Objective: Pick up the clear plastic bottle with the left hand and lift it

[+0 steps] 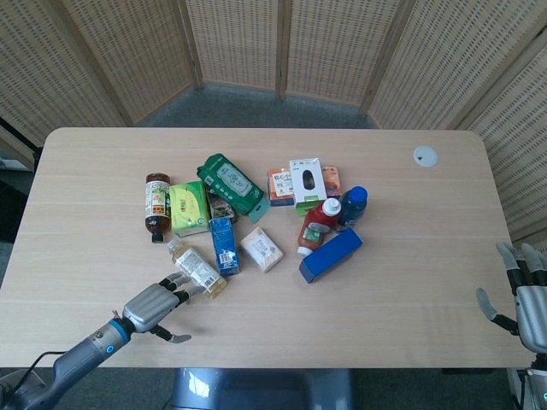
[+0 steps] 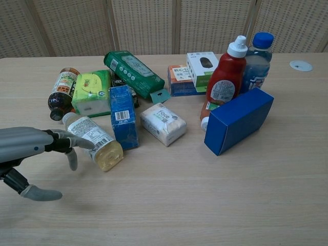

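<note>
The clear plastic bottle (image 1: 197, 269) (image 2: 95, 140) lies on its side on the table, with pale yellow liquid, a white label and a white cap pointing back-left. My left hand (image 1: 158, 305) (image 2: 31, 148) is just in front and to the left of it. Its fingertips (image 2: 77, 143) touch the bottle's side and its thumb is spread apart below; it grips nothing. My right hand (image 1: 530, 295) hovers at the table's front right edge, fingers apart and empty, seen in the head view only.
A blue carton (image 1: 224, 245) (image 2: 123, 123) stands against the bottle's right side. Behind are a dark bottle (image 1: 156, 205), green tissue pack (image 1: 188, 207) and green wipes pack (image 1: 231, 185). Further right: white packet (image 1: 261, 249), red sauce bottle (image 1: 318, 225), blue-capped bottle (image 1: 352, 207), blue box (image 1: 331, 254).
</note>
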Controlling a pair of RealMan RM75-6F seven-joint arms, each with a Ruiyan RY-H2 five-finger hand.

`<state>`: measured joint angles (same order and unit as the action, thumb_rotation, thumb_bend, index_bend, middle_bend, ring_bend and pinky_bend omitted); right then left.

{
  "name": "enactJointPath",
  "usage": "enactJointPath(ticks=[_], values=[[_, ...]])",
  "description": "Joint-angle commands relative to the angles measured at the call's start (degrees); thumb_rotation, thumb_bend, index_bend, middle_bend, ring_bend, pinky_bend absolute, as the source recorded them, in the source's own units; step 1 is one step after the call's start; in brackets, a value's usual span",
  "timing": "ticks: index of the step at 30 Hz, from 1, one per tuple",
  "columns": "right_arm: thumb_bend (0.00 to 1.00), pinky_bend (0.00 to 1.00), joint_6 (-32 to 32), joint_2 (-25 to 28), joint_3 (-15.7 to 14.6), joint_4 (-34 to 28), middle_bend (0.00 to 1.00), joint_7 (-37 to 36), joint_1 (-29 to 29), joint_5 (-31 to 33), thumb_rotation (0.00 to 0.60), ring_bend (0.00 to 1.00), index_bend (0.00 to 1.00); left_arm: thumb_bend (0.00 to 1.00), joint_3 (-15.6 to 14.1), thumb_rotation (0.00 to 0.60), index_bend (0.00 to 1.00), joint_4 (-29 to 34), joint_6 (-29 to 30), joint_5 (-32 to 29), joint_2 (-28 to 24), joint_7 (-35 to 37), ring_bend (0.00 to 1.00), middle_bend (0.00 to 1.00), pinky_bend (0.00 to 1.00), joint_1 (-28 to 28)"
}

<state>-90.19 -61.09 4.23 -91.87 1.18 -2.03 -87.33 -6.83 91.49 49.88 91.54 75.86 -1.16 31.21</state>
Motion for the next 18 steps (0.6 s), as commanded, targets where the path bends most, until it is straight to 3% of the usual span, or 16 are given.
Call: enactJointPath(ticks=[1,5,11,18], values=[[0.39,0.0,-0.1,-0.1,0.0,0.2,0.0,-0.1,0.1,-0.2,0.023,0.0,0.0,0.22,-0.2,0.255,0.06,0.9,2.9,1.9,-1.6,0.6,0.0,0.33,0.0,-0.4],[0.39,0.0,-0.3,-0.1,0.0,0.3,0.0,-0.2,0.2,-0.4,0.023,0.0,0.0,0.22,-1.1,0.294,0.06,0.9,8.9,6.1,-4.3,2.5,0.0,0.29,0.0,-1.6],[0.39,0.0,0.1,-0.3,0.0,0.0,0.0,0.0,-0.2,-0.9,0.023,0.0,0.0,0.23,-1.2,0.353,0.03,-1.8,10.6,6.9,-6.2,1.7,0.0,0.01,0.0,-1.9],[0.39,0.0,0.0,0.1,0.2,-1.0,0.0,1.0,-0.2,-0.9,0.022,0.0,0.0,0.22,-0.3,0.393,0.03,-5.1,6.5,4.7,-4.3,-0.8,0.0,0.0,0.0,-0.2]])
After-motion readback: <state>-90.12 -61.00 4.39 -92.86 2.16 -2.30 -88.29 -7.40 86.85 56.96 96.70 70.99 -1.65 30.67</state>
